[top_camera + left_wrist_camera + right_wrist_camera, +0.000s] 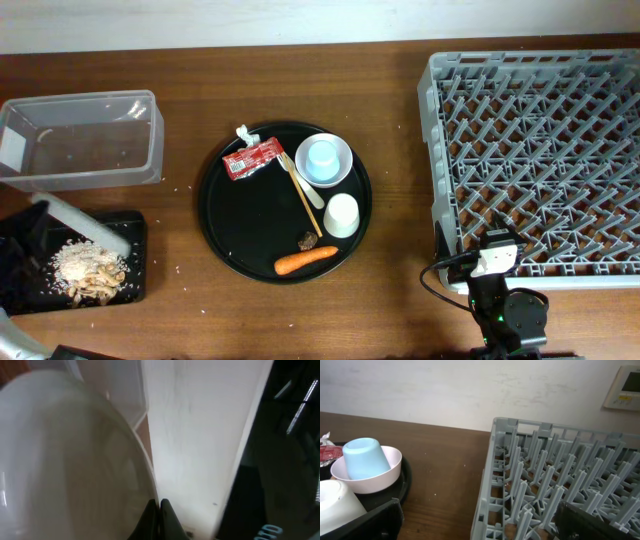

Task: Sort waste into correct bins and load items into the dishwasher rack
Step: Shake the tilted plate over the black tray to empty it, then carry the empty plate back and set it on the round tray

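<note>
– Plate (75, 460) rim is right up against the L wrist cam and fills the left half of that view. L gripper (159, 517) has its tips pinched together on the edge, so it's clenched on the plate.
– Where's it sit on the table?
– Far left. Overhead shows it tipped up on edge over the black tray (135, 270). Its long axis runs upper-left to lower-right, low end just above the food scraps (90, 268) piled in that tray. Clear tub (80, 135) is just behind.
– And the rack?
– Dishwasher rack (540, 150) is on the opposite side, far right, w/ the round tray (225, 230) in between. So the plate's well apart from it, whole table to cross.
– Which arm's nearer the rack?
– R arm, easily. R gripper (477, 506) is spread wide w/ nothing in it. The rack corner is just ahead of it, and the bowl (385, 474) w/ the blue cup (365, 457) is off to its left. But the plate's in L, so I reckon L has to carry it rightward over the round tray, or hand off mid-table.
– Risk?
– Prob. clipping the small white cup (341, 214) or the sticks (303, 195) if it travels low. Plate should go in on edge to drop btw the pegs.
</note>
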